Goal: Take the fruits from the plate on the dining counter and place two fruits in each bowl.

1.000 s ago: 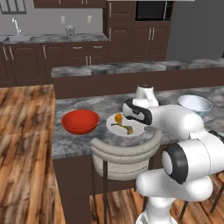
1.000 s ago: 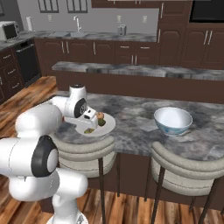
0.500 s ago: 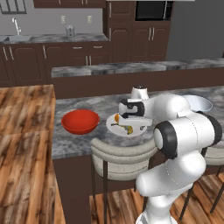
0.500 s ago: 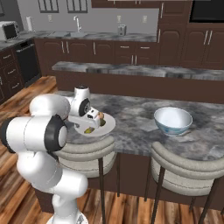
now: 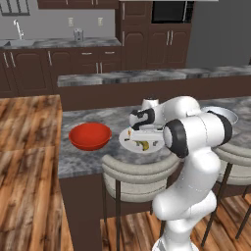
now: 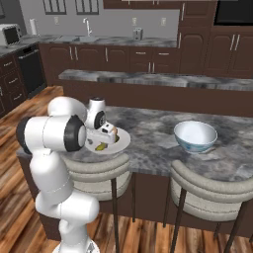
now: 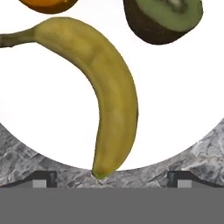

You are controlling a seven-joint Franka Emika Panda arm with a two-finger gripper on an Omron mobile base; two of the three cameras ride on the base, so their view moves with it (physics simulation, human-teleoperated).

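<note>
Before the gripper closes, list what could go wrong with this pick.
1. The banana lies curved, its lower tip at the plate rim. The open gripper may catch only that narrow end, so it could swing or slip.
2. The orange and the green fruit sit close to the banana's upper part and may get nudged.
3. The red bowl is a carry away over the dining counter.

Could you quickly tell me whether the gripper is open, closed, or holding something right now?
Gripper: open, fingers spread wide above the banana on the plate, holding nothing.
</note>
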